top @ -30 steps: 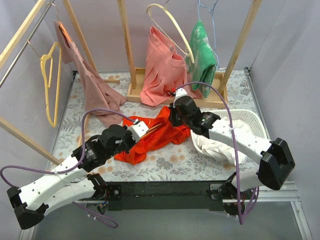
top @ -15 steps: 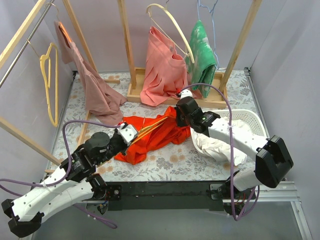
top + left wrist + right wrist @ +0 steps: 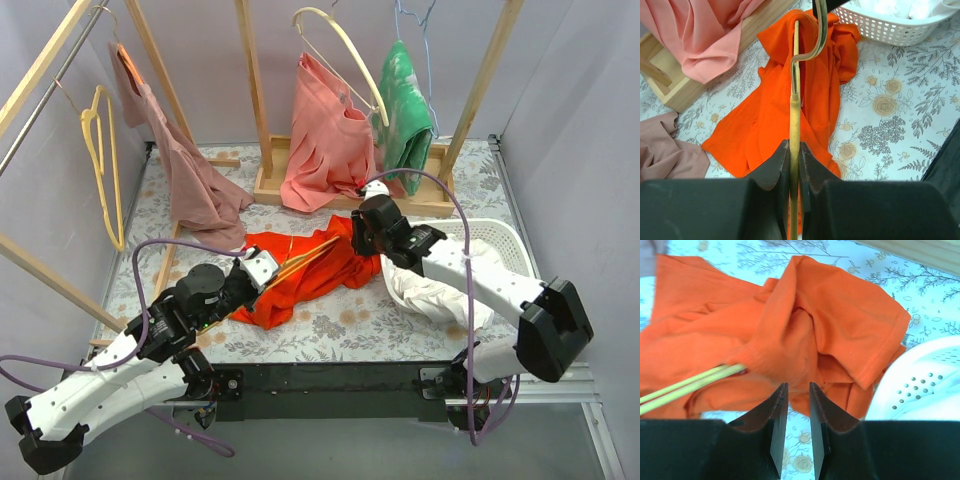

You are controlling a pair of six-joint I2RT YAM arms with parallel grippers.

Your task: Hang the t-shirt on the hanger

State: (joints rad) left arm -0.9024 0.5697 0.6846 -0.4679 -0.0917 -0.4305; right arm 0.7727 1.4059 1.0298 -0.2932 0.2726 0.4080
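The bright red-orange short-sleeved cotton t-shirt [image 3: 325, 270] lies crumpled on the flower-printed table cover [image 3: 340, 325]. It is straight ahead of the left pincer [image 3: 794, 152] and just in front of the right pincer [image 3: 798, 389]. The slim pale-yellow plastic hanger [image 3: 794, 120] is clamped by its bar between the fingers of the left pincer and points away from it, over the t-shirt. Its silver metal hook [image 3: 823, 25] curves at the far end. To the left of the right pincer, two yellow bars of the hanger go into a fold of the t-shirt. The right pincer is narrow, with bunched fabric at its tips; whether it really pinches the fabric, I cannot tell. A white perforated plastic basket [image 3: 920, 385] is to the right of this pincer, just beside the t-shirt. A salmon-pink garment [image 3: 700, 35] is far ahead and to the left of the left pincer.
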